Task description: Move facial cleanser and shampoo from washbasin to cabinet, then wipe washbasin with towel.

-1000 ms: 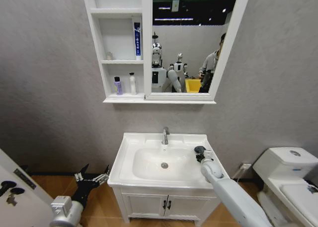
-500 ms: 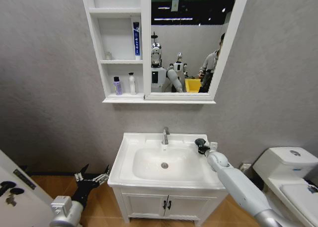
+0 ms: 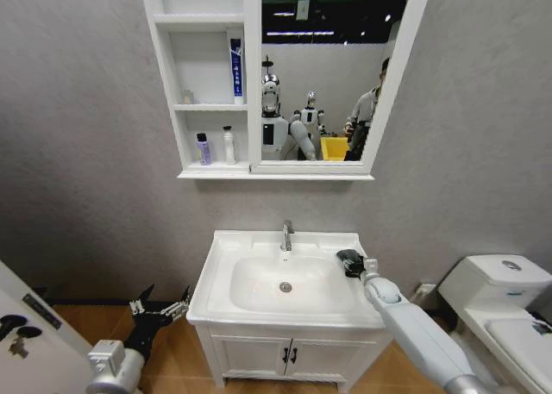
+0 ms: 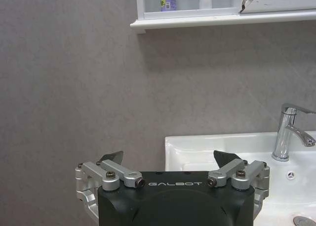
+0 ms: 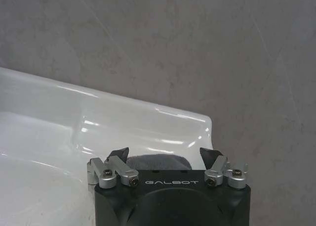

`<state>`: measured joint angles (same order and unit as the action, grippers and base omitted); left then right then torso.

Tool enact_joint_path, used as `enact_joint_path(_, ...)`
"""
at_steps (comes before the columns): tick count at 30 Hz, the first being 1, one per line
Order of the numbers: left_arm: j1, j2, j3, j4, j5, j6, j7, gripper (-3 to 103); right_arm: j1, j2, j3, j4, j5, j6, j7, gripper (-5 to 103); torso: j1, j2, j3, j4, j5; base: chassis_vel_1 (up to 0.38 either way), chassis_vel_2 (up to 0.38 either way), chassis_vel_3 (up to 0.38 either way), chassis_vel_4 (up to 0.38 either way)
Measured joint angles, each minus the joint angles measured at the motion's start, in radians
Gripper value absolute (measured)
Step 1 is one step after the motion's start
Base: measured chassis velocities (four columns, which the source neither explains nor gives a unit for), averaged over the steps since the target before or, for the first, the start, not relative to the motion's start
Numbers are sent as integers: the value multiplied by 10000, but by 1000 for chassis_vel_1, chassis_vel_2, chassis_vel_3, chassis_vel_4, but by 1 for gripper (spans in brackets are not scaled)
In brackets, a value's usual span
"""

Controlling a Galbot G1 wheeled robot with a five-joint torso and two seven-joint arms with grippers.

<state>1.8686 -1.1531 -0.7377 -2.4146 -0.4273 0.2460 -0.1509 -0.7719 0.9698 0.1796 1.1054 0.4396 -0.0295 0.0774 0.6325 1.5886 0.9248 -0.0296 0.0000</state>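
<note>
At the right rear corner of the washbasin (image 3: pixel 259 247), just right of centre in the head view, the right hand (image 3: pixel 352 263) sits on the rim with the towel (image 3: pixel 349 260) at its tip, a dark lump touching the white ceramic beside the bowl. The right arm runs from the lower right of the frame up to that corner.

Right wrist view adds detail the head view lacks: the right hand (image 5: pixel 165 157) has its two fingers spread, and the grey towel (image 5: pixel 158 161) lies between them, bunched just ahead of the black hand body. Whether the fingers (image 5: pixel 119 154) actually touch the cloth cannot be told. Behind it, the basin's (image 5: pixel 74 117) raised back rim meets the grey wall.

The head view shows the chrome tap (image 3: pixel 286 235) at rear centre and the drain (image 3: pixel 285 286) in the bowl. The cabinet (image 3: pixel 246 84) hangs at upper centre; its lowest compartment holds a purple bottle (image 3: pixel 204 149) and a white bottle (image 3: pixel 229 145), near each other, and the middle compartment holds a tall blue-and-white tube (image 3: pixel 236 66) against its right wall. A toilet (image 3: pixel 504 303) stands at lower right.

The left hand (image 3: pixel 159 309) hangs at lower left, below and left of the basin, apart from it. Left wrist view shows its fingers spread wide, the left hand (image 4: pixel 170 159) empty, the basin's (image 4: pixel 197 147) left end and tap (image 4: pixel 289 132) beyond, and the cabinet's (image 4: pixel 197 21) bottom shelf at the upper edge.
</note>
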Motion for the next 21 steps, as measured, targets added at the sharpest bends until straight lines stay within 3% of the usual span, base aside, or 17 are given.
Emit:
enact_joint_path(3,-1,0,0,0,0,0,0,100,-598,-48,356,618,-174,496,-237,89,0,0,0,-6,2,0,0,0,0)
enact_joint_path(5,-1,0,0,0,0,-1,0,100,-1341,-146,749,1936,213,357,223,97,0,1,-1,-6,1,0,0,0,0)
enact_joint_path(9,0,0,0,0,0,0,0,100,-2122,-198,1347,3274,210,226,962,100,-1,2,-1,-1,-1,0,0,0,0)
enact_joint_path(11,0,0,0,1,0,0,-1,100,-3327,-245,2342,4929,-47,229,1359,100,-1,2,-2,1,-2,0,0,0,0)
enact_joint_path(12,0,0,0,1,0,0,-1,100,-3327,-245,2342,4929,-47,229,1359,100,-1,2,-2,1,-2,0,0,0,0)
enact_joint_path(13,0,0,0,0,0,0,-1,100,-4607,-230,3180,6212,-177,227,1685,100,-1,3,-2,-4,-3,0,0,0,0)
enact_joint_path(14,0,0,0,0,0,0,-1,100,-4607,-230,3180,6212,-177,227,1685,100,-1,3,-2,-4,-3,0,0,0,0)
enact_joint_path(17,-1,0,0,1,0,0,0,100,-7397,226,4969,8410,-464,169,2097,100,-2,3,-3,-9,-3,0,0,0,0)
enact_joint_path(18,-1,0,0,1,0,0,0,100,-7397,226,4969,8410,-464,169,2097,100,-2,3,-3,-9,-3,0,0,0,0)
enact_joint_path(20,0,0,0,0,0,0,0,100,-9591,1203,6083,10268,-445,32,2099,100,-3,3,-3,-5,-2,0,0,0,0)
enact_joint_path(21,0,0,0,0,0,0,0,100,-9591,1203,6083,10268,-445,32,2099,100,-3,3,-3,-5,-2,0,0,0,0)
